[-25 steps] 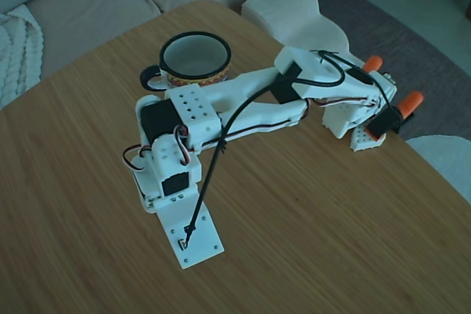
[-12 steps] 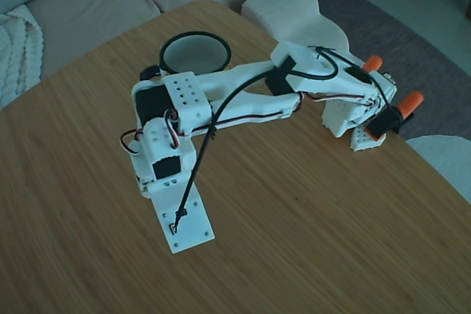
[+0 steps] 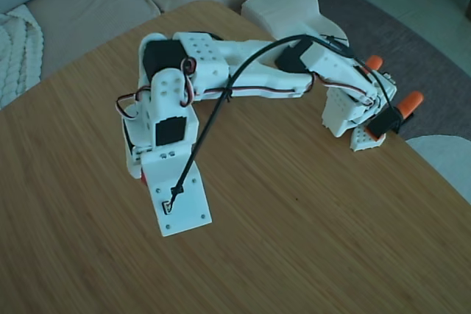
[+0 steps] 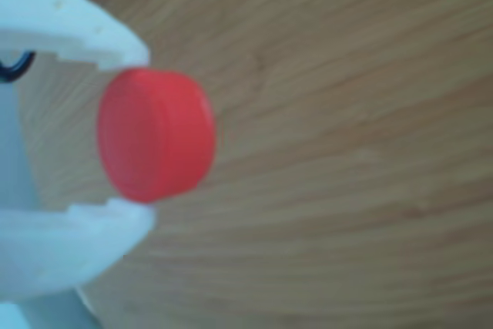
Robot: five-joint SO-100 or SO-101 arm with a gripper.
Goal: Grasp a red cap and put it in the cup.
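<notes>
In the other view the red cap (image 4: 158, 135), small and round, sits on edge between two white fingers, one above (image 4: 85, 28) and one below (image 4: 69, 244). My gripper (image 4: 142, 132) is shut on it, close over the wooden table. In the fixed view the gripper (image 3: 355, 132) reaches down over the table left of centre, and the cap cannot be seen there. The arm's raised wrist (image 3: 184, 64) hides the cup.
The arm's base rests on the wooden table (image 3: 294, 240). Two orange cylinders (image 3: 411, 101) stick out beside the base. A black cable (image 3: 221, 104) runs along the arm. A sofa (image 3: 88, 5) and a white cushion (image 3: 283, 9) lie beyond the far edge.
The arm's wrist and gripper have shifted left and up in the fixed view and now cover the cup that showed before. The base stays in place at the right edge.
</notes>
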